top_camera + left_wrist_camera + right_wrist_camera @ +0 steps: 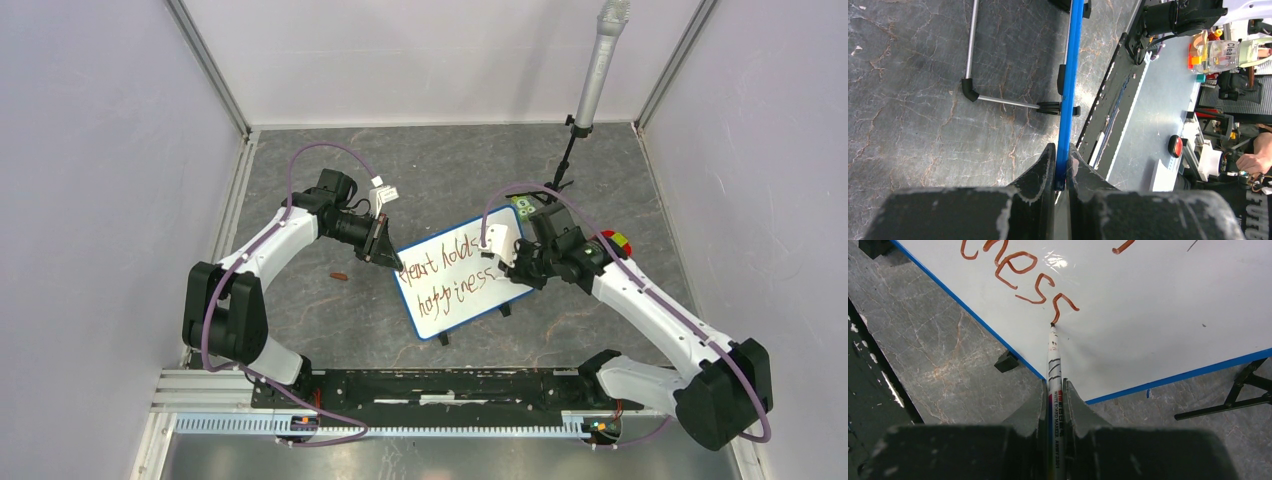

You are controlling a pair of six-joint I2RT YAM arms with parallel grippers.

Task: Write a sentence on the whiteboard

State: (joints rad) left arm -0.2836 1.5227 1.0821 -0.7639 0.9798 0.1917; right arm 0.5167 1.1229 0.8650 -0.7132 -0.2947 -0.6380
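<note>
Reddish-brown handwriting, the sentence, reads "Heart holds happiness" in two lines across a small whiteboard with a thin blue frame. The board stands tilted on black feet near the middle of a grey marbled table, between the two arms. The left gripper reaches in from the left, its fingers pinched narrowly on the blue frame at the board's edge, steadying it. The right gripper comes from the right with its fingers closed tight around a whiteboard marker. The marker's tip touches the board partway through the final "s" of "happiness". All three words appear readable, though the final "s" still lacks its lower curve, and bare white board lies beyond the last letter. The writing looks nearly finished. What seems left is to finish the last "s", lift the tip off the surface, perhaps add a full stop, and let go of the board.
</note>
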